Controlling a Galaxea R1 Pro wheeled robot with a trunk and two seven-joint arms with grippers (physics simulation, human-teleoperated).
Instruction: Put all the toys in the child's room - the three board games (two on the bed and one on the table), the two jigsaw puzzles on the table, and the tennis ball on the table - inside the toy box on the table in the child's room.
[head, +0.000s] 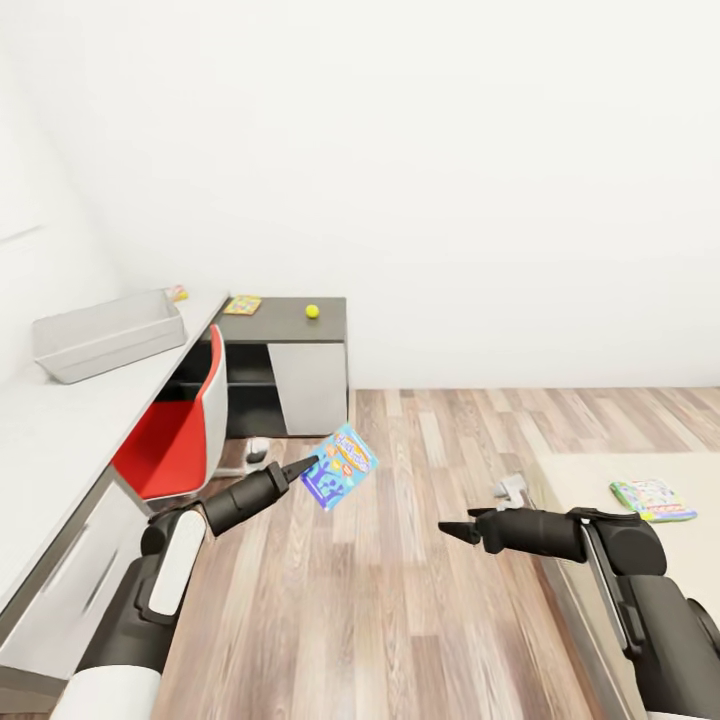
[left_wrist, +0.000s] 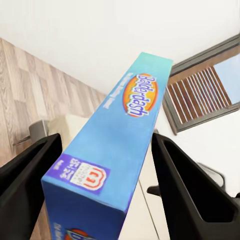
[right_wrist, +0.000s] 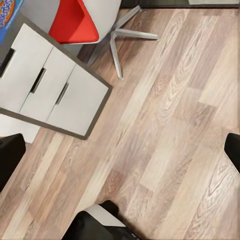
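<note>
Two arms are seen in the head view, each built from rounded, tube-like black segments. On the left arm (head: 165, 585) a white elongated panel is set into the black forearm casing, and a white shell is seen at the upper arm near the picture's lower edge. The right arm (head: 620, 560) is cased in matt black, with a thin pale line along the forearm and a thicker rounded joint behind the wrist. Each arm is ended by a black pincer that tapers to pointed tips: the left pincer (head: 305, 464) and the right pincer (head: 452, 529). In the left wrist view the fingers (left_wrist: 192, 192) are shown as dark, wedge-shaped frames with hollow recesses.
</note>
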